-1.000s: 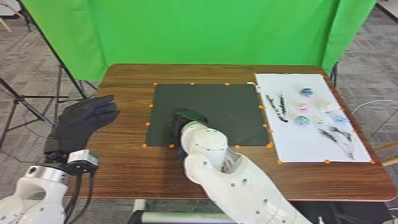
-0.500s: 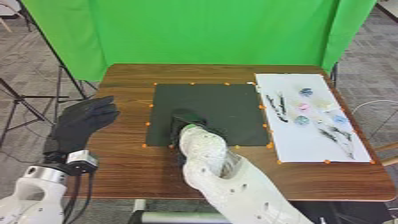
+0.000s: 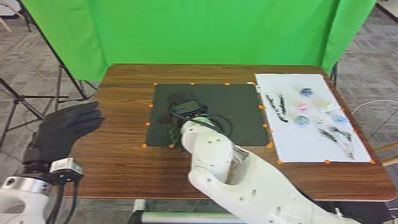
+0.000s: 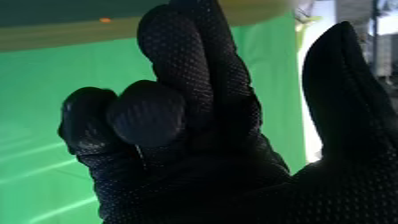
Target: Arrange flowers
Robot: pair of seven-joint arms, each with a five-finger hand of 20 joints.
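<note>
On the brown wooden table [image 3: 129, 172], a black rectangular mat [image 3: 238, 100] beside a white rectangular sheet [image 3: 293, 147]. By the table's left edge, a loosely bent black-gloved left hand [image 3: 64, 127]; over the mat, a black-gloved right hand [image 3: 188, 106], partly straight, partly curled, thumb spread well apart, apparently pinching nothing. On the sheet, dark wispy sprigs [image 3: 335, 134], thin dark stems [image 3: 282, 105] and small pastel flower heads [image 3: 305, 106]. Likely risks: scattering neighbouring flower heads with curled fingers on too low an approach; losing thin stems through an off-centre pinch.

High head view looks down, forward — wrist view, close along the fingers [image 4: 176, 50], shares green backdrop [image 3: 222, 35].
</note>
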